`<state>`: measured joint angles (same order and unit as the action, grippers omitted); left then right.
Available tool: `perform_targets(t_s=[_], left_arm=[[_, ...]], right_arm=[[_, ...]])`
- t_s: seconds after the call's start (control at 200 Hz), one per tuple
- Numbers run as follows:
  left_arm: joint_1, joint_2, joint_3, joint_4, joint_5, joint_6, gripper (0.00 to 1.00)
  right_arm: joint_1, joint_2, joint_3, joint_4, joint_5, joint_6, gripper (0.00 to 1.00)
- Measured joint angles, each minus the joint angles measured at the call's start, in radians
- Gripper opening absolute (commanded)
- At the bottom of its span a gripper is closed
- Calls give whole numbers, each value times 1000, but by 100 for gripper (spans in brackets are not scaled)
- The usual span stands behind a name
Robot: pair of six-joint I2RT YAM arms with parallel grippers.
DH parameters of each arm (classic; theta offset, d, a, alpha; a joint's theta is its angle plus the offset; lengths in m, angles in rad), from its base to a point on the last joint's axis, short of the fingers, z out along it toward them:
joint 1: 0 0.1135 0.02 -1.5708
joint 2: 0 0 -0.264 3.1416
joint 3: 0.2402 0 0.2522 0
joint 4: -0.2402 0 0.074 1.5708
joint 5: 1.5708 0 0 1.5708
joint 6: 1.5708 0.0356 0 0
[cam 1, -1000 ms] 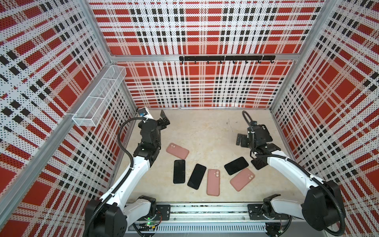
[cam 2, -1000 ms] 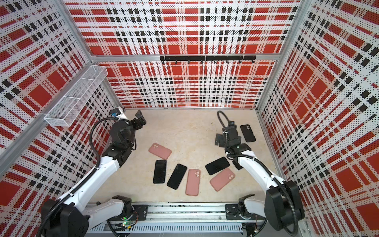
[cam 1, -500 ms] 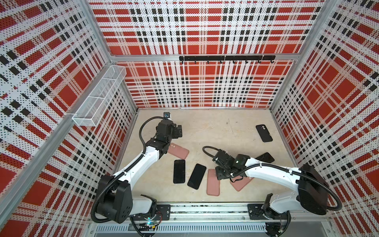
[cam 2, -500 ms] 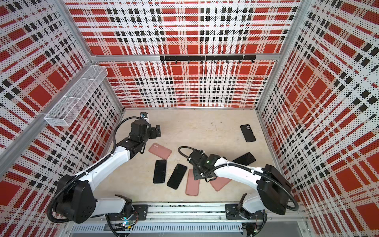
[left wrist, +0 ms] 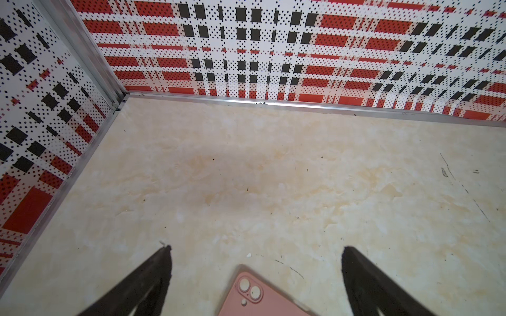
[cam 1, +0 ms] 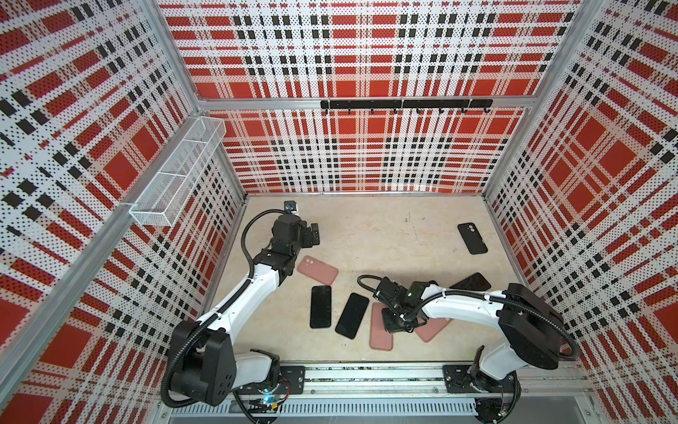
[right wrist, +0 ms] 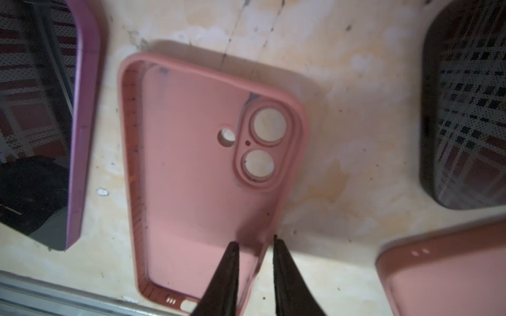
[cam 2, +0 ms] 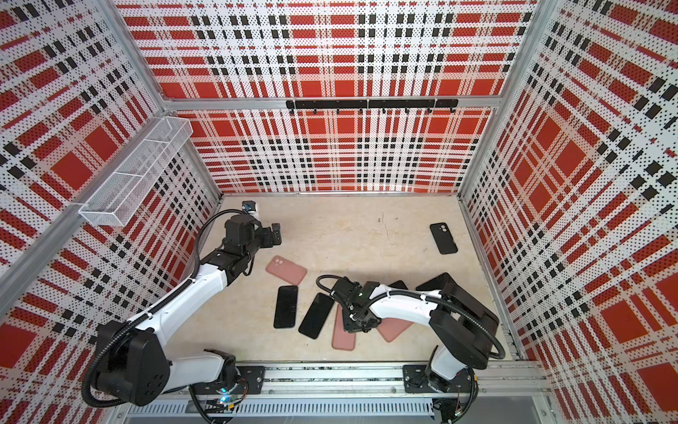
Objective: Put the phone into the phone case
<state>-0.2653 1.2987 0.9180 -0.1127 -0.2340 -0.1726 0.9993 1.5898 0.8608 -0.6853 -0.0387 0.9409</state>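
Observation:
An empty pink phone case lies hollow side up near the front edge. My right gripper is closing on its side wall, with one finger inside the case and one outside. Two black phones lie screen up just left of it. My left gripper hangs open and empty above the floor. The camera end of another pink case lies just short of its fingertips.
A third pink case lies partly under the right arm. A black phone sits behind that arm, and a black one lies camera side up at the back right. Plaid walls enclose the floor, and a rail runs along the front.
The right arm swung from the back right down to the front pink case, and its jaws are closing on the wall. The left gripper moved from the left wall towards the middle, still open.

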Motion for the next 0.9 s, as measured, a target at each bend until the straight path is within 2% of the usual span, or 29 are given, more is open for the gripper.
perform_targets(t_s=[0.316,0.576,0.736,0.822,0.902], left_arm=[[2,0,-5,0,11,0,98],[2,0,-5,0,16,0,98],[14,-4,-5,0,27,0,98],[48,-15,-6,0,29,0,100],[85,-24,-14,12,34,-2,97]], right_arm=[[0,10,17,-40,31,-19,2],[-10,-17,101,-155,108,-83,0],[-100,-64,193,-183,164,-256,0],[-209,-86,211,-147,206,-398,0],[-318,-84,233,-101,207,-528,0]])
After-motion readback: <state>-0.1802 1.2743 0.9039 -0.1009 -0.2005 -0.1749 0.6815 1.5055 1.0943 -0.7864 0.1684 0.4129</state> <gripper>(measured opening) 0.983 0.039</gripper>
